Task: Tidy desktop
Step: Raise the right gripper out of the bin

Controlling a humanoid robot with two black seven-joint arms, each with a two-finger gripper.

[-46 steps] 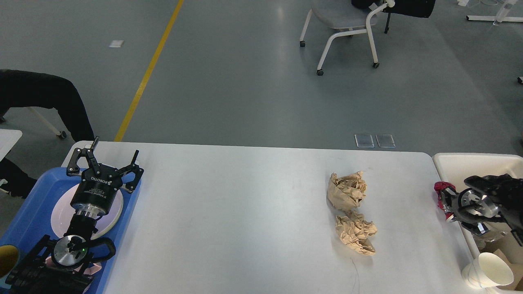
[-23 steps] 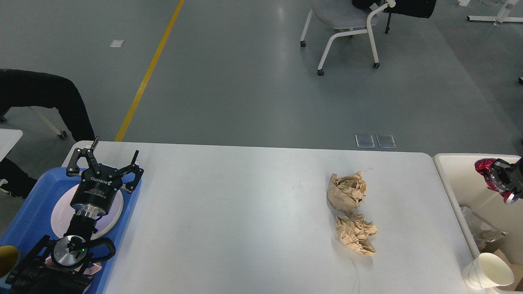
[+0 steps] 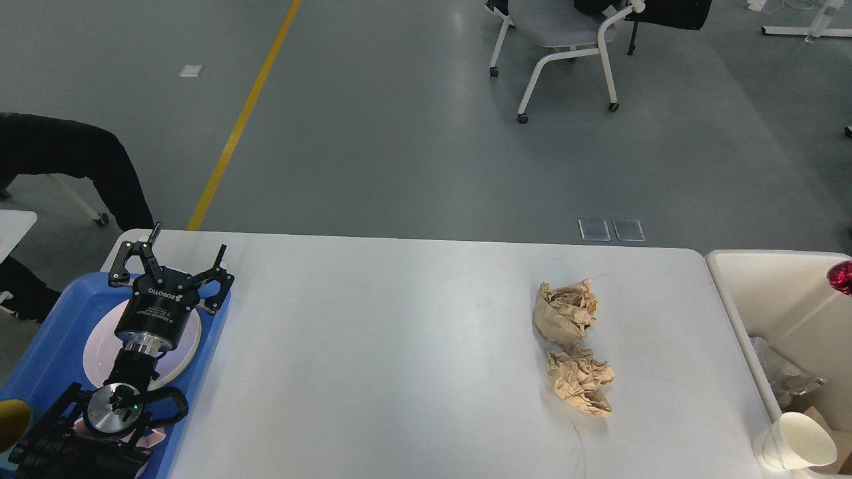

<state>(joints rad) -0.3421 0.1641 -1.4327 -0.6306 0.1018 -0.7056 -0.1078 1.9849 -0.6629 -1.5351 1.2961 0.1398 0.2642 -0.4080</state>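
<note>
The white desktop [image 3: 399, 346] fills the middle of the head view. Two crumpled brown paper balls lie on its right half, one [image 3: 564, 311] just behind the other [image 3: 579, 382], touching. My left gripper [image 3: 178, 258] hangs open over the blue tray [image 3: 46, 346] at the desk's left end, with nothing between its fingers. A white plate [image 3: 183, 349] lies in the tray beneath the wrist. My right gripper is out of view; only a bit of a shiny red thing [image 3: 841, 277] shows at the right edge, above the beige bin [image 3: 739, 293].
The beige bin has a white paper cup [image 3: 799, 444] at its rim and crumpled clear plastic [image 3: 779, 379] inside. A yellow-rimmed object [image 3: 10, 422] pokes in at the lower left. Beyond the desk, a person's dark legs [image 3: 73, 159] are at the left and a wheeled chair [image 3: 566, 46] stands far back.
My right gripper, carrying the red thing, moved from the desk's right edge up and rightward over the bin and left the view. The left arm and paper balls stayed put.
</note>
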